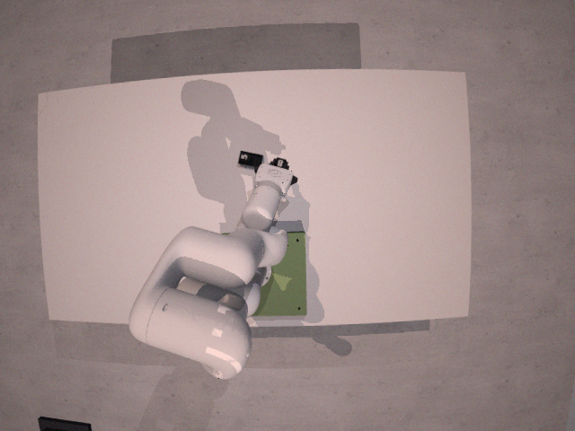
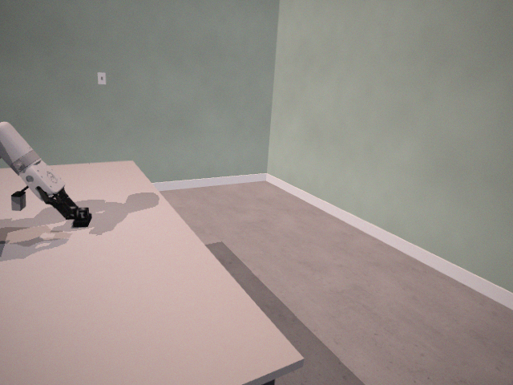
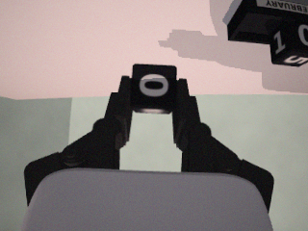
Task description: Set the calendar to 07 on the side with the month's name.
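The bench [image 1: 380, 195] is a wide pale slab, and the work sits near its middle, a little toward the far long edge, with bare surface running off to both short ends. The arm stands on a green plate [image 1: 296, 278] at the near long edge. From the side, the bench's right edge and near corner [image 2: 289, 360] drop to grey floor, well apart from the hand.

The hand [image 3: 154, 99] is partly closed, its 2 black fingers pressed on the side faces of a black cube [image 3: 154, 87]. The face turned toward the wrist camera shows a white 0, lying on its side. In the side view the hand [image 2: 78, 215] slants down from the white wrist, and the cube [image 2: 83, 216] is at or just above the bench; I cannot tell whether it touches.

The tray [image 1: 249, 159] lies just to the left of the hand in the top view, its long axis running roughly across the bench and slightly skewed. In the wrist view the tray [image 3: 253, 15] shows a month strip on which only "EBRUARY" can be read, with a 2nd cube [image 3: 292, 41] in it showing a 1. From above, a 5 shows on that cube's top face. The held cube [image 1: 279, 162] is outside the tray, close beside its right end.
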`<state>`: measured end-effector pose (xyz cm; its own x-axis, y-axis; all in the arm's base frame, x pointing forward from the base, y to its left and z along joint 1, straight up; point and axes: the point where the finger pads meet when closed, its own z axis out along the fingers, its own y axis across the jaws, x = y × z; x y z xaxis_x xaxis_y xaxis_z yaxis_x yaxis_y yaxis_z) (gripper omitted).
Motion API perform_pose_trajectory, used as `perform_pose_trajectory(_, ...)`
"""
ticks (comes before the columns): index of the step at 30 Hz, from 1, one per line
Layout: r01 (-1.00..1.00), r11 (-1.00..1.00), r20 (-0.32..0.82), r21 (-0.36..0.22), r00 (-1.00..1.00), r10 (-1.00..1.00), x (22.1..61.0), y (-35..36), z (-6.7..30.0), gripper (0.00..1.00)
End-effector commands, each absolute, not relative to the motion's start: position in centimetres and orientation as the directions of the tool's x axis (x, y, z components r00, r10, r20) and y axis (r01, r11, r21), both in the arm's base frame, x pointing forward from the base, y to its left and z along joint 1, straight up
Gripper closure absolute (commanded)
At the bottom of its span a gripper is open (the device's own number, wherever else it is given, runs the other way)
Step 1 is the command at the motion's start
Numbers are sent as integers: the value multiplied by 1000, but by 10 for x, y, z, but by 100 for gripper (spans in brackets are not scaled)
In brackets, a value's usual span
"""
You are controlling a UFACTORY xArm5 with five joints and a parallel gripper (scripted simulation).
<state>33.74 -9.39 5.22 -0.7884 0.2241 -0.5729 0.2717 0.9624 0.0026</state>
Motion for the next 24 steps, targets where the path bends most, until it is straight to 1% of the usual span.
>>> perform_pose_trajectory(1,272,962,-570,3,-791,225,338,-94,56,71)
perform_pose_trajectory(11,272,962,-567,3,-792,225,338,-94,56,71)
perform_pose_trajectory(20,272,962,-466,2,-851,242,340,-94,58,71)
perform_pose_trajectory(24,272,962,-458,2,-855,243,340,-94,58,71)
